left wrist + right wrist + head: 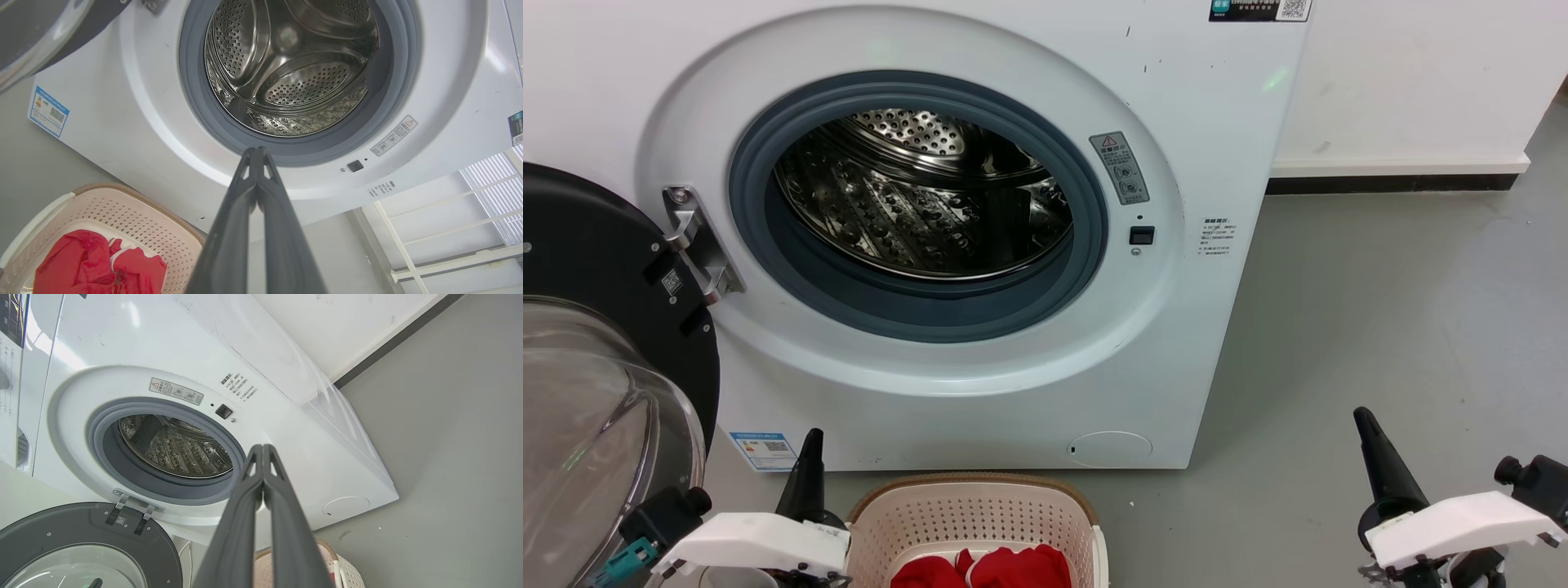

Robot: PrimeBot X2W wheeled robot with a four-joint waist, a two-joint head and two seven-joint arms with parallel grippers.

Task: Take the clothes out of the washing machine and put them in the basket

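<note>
Red clothes [988, 567]: heaped in the basket [968, 510]; basket on the floor [1380, 310], just before the washing machine [980, 392]
Steel drum [915, 204]: perforated walls seen through the porthole; door [596, 245] swung wide to the left
Left gripper [256, 152]: fingers pressed together, holding nothing; just beside the basket's left rim
Right gripper [262, 448]: fingers pressed together, holding nothing; well apart from the basket

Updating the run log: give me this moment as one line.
washing machine: door open, visible drum bare | clothes: in basket | left gripper: shut, empty | right gripper: shut, empty
</note>
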